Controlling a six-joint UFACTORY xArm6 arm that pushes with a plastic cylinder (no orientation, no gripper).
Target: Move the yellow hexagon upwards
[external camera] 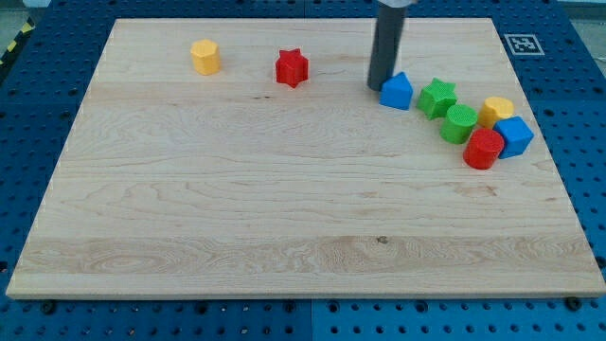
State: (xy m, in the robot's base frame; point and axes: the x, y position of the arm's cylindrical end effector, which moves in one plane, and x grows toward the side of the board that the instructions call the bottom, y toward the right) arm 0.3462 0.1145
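Note:
The yellow hexagon point(204, 56) sits near the view's top left on the wooden board point(237, 189). My tip point(377, 88) is far to its right, touching or nearly touching the left side of a blue block point(397, 91). A red star point(292, 68) lies between the hexagon and my tip.
A cluster at the view's right: a green star point(437, 98), a green round block point(459, 124), a yellow block point(495, 111), a blue block point(515, 135) and a red block point(484, 149). A marker tag point(519, 44) is at the top right corner.

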